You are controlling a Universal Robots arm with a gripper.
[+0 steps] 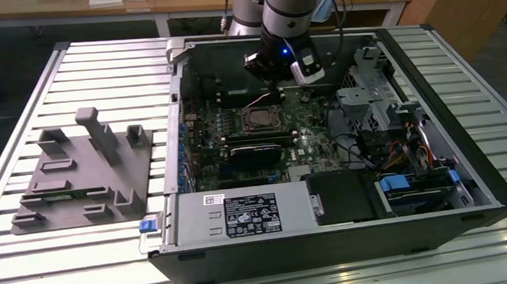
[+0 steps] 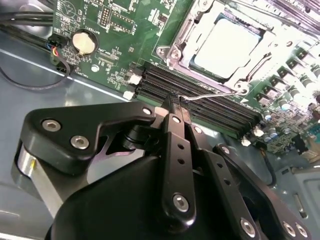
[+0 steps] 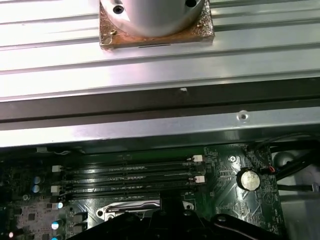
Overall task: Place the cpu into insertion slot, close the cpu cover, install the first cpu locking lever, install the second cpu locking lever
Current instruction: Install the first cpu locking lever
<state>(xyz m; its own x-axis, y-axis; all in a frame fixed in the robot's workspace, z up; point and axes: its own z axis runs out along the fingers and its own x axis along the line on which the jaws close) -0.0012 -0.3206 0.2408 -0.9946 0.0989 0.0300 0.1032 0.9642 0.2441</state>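
The arm (image 1: 286,12) is showing a smooth grey tube with black cables (image 1: 340,10) trailing beside it, and a small blue light (image 1: 282,51) is glowing at its wrist; the gripper (image 2: 172,107) is showing matte black linkage plates (image 2: 85,127) studded with silver screws (image 2: 80,142)

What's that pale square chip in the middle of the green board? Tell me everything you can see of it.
The cpu is a small flat square chip with a smooth, pale silvery-grey metal top that glares under the light. It lies level on the green circuit board, framed by the cpu cover, a thin silvery metal plate whose rim sits over the chip's edges so that its top shows through the window. The gripper is off to one side and does not touch it.
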